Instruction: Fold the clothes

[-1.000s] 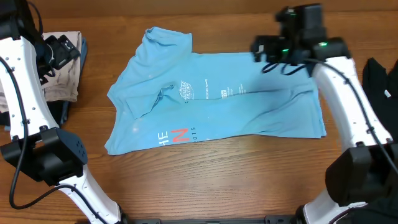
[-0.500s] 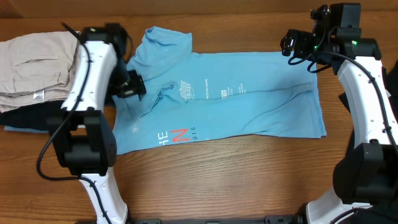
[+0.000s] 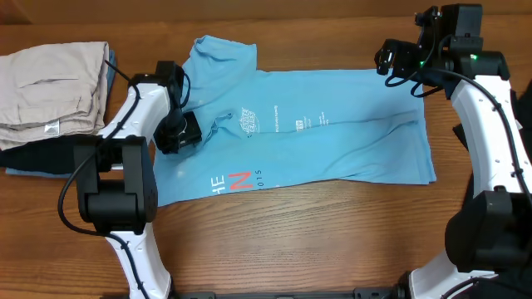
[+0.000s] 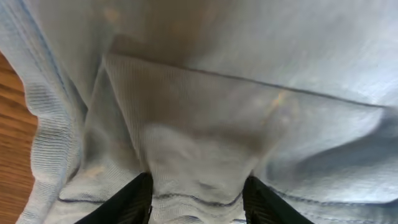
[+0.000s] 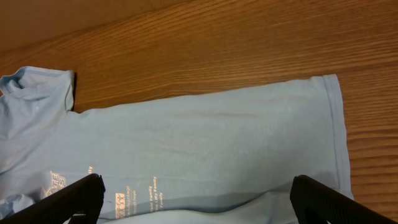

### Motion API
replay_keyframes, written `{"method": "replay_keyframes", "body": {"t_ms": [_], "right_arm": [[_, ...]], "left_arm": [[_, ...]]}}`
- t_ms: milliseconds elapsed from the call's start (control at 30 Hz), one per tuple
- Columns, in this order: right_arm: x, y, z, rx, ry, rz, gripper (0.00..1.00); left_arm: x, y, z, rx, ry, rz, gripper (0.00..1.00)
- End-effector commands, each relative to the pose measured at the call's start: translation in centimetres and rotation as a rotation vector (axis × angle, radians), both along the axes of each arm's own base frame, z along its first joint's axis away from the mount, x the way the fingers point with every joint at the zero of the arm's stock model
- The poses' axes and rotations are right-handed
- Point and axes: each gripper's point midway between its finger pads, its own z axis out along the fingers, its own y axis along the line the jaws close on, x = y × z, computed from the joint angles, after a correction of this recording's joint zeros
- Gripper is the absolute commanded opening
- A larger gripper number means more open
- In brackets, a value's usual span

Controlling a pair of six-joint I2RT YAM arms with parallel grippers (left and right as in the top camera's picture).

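**As the left arm lands on the shirt, the first fold looks ready to begin**

While the light blue T-shirt (image 3: pixel 316 137) lies just as it did a second ago, spread flat on the table (image 3: pixel 291 241) with its white lettering (image 3: pixel 312 122) and red mark (image 3: pixel 241 180) facing up, the arms have changed places. A second ago the left arm was well off the shirt's left edge, over the beige folded garment (image 3: pixel 50 87). It then swung across, and now the left gripper (image 3: pixel 189 131) is down on the shirt's left part, at the tucked-in sleeve (image 3: pixel 214 139).

From the left wrist, the fingers (image 4: pixel 134 199) stand partly apart with a ridge of cloth and a ribbed edge (image 4: pixel 53 124) between them. They straddle the fabric and have not closed on it. I judge a pinch is the step in hand.

The right gripper (image 3: pixel 397 60) drew back from over the shirt's upper right part and has held just beyond that corner for the last half second. Its jaws are spread wide and hold nothing, with the shirt's hem (image 5: pixel 339 130) below its camera.

So the fold itself has not started: the shirt shows no new crease, and only one arm touches it.

No bin, basket or box is in view. The beige garment simply rests on a darker layer, well apart from the shirt's left edge.
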Motion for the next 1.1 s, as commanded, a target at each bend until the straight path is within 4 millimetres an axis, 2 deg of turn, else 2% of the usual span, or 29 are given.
{"method": "replay_keyframes", "body": {"t_ms": [0, 33, 133, 233, 267, 300, 367, 433, 533, 600, 733, 867, 1000, 1067], "right_arm": [[0.0, 0.0, 0.4, 0.004, -0.012, 0.0, 1.0], [0.0, 0.0, 0.4, 0.004, -0.012, 0.0, 1.0], [0.0, 0.0, 0.4, 0.004, -0.012, 0.0, 1.0], [0.0, 0.0, 0.4, 0.004, -0.012, 0.0, 1.0], [0.0, 0.0, 0.4, 0.004, -0.012, 0.0, 1.0], [0.0, 0.0, 0.4, 0.004, -0.012, 0.0, 1.0], [0.0, 0.0, 0.4, 0.004, -0.012, 0.0, 1.0], [0.0, 0.0, 0.4, 0.004, -0.012, 0.0, 1.0], [0.0, 0.0, 0.4, 0.004, -0.012, 0.0, 1.0], [0.0, 0.0, 0.4, 0.004, -0.012, 0.0, 1.0], [0.0, 0.0, 0.4, 0.004, -0.012, 0.0, 1.0], [0.0, 0.0, 0.4, 0.004, -0.012, 0.0, 1.0], [0.0, 0.0, 0.4, 0.004, -0.012, 0.0, 1.0], [0.0, 0.0, 0.4, 0.004, -0.012, 0.0, 1.0]], "left_arm": [[-0.8, 0.1, -0.3, -0.008, 0.022, 0.022, 0.45], [-0.9, 0.0, -0.2, -0.013, 0.029, 0.022, 0.45], [-1.4, -0.7, 0.0, -0.055, 0.05, 0.025, 0.63], [-1.7, -0.7, 0.1, -0.053, 0.064, 0.024, 0.63], [-1.7, -0.7, 0.1, -0.053, 0.063, 0.024, 0.61], [-1.6, -0.7, 0.1, -0.053, 0.062, 0.024, 0.54], [-1.6, -0.7, 0.1, -0.054, 0.06, 0.024, 0.3], [-1.6, -0.7, 0.1, -0.053, 0.06, 0.024, 0.16], [-1.6, -0.7, 0.1, -0.053, 0.06, 0.024, 0.12], [-1.4, -0.7, 0.3, -0.053, 0.054, 0.024, 0.04], [0.5, -0.8, 2.5, -0.056, 0.008, 0.012, 0.04], [3.3, -0.1, 4.9, -0.017, -0.088, 0.001, 0.04], [5.4, 0.4, 5.2, 0.014, -0.174, 0.003, 0.05], [6.5, 0.4, 5.4, 0.015, -0.219, 0.003, 0.1]]}}
